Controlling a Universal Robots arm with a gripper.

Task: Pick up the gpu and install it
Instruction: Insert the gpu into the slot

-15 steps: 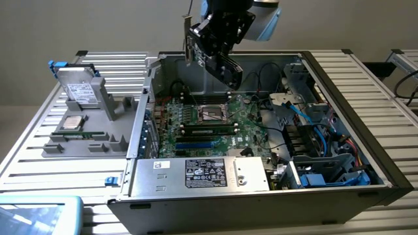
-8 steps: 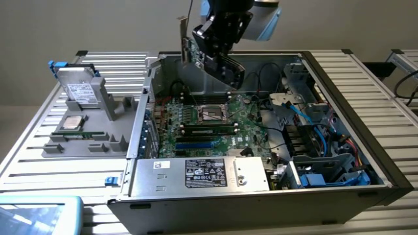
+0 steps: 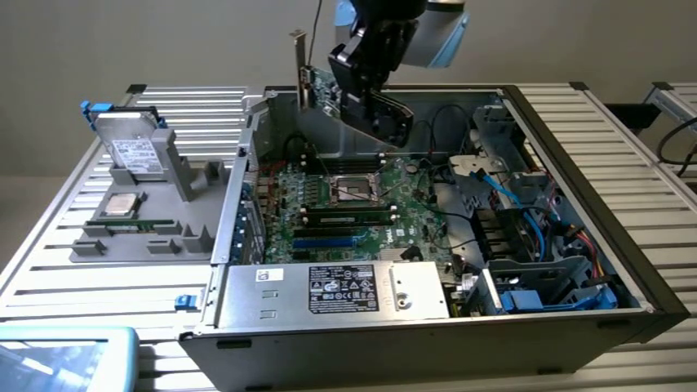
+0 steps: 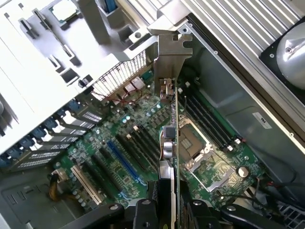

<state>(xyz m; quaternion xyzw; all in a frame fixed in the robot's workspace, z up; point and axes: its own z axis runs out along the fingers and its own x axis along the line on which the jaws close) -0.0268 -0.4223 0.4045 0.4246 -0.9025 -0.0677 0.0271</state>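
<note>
The gripper (image 3: 342,83) is holding the gpu (image 3: 313,85) in the air over the rear part of the open computer case (image 3: 436,347). Its fingers (image 4: 143,215) are pressing on the card from both faces, so they are narrow, with the card between them. The gpu is standing on edge, clear of the case walls. Its silver end bracket (image 3: 296,61) is pointing upright on the exterior view's left side of the card.

In the wrist view the card is showing edge-on, running away from the fingers with the bracket at the far end. It is hanging above the green motherboard (image 4: 119,138), over the strip between the expansion slots (image 4: 121,160) and the empty CPU socket (image 4: 195,148), and it is not sitting in any slot.

The case is lying on its side on the slatted metal worktop (image 3: 610,131), with the power supply (image 3: 338,290) at its near end. Beside the case, on the exterior view's left, a gray fixture tray (image 3: 109,245) is carrying a hard drive (image 3: 136,151) standing upright, a processor chip (image 3: 122,204) and a memory stick (image 3: 130,220) lying just next to it.
</note>
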